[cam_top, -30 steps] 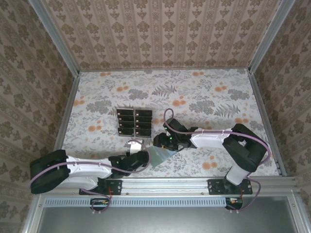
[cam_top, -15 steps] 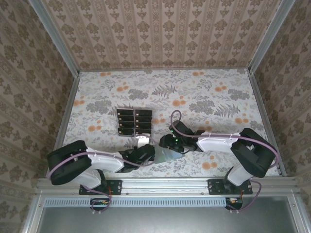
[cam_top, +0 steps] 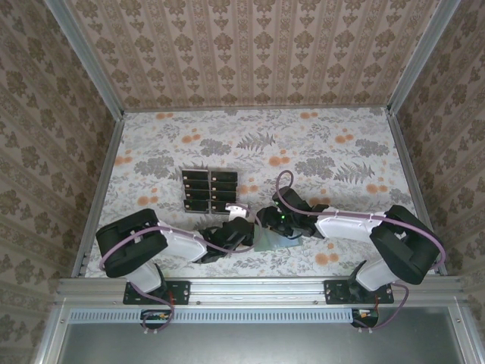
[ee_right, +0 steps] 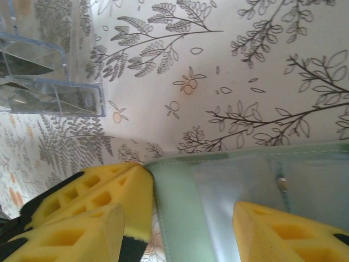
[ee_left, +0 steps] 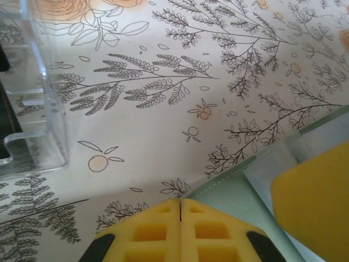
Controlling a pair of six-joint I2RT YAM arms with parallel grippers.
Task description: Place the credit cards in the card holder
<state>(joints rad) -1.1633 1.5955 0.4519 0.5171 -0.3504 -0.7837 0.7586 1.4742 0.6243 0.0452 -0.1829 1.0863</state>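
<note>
Card holder (cam_top: 267, 240) lies near-centre on the table (cam_top: 341, 152); left claw (ee_left: 180, 210) clenched at its left corner, right claw (ee_right: 180, 215) released astride it. Credit cards (cam_top: 209, 189) wait just left of centre, nearer the left claw

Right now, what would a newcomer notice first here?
The sage-green card holder lies near the front edge of the table, the left gripper shut at its corner and the right gripper open astride it. Farther back, the clear rack holds the black credit cards in rows.
</note>
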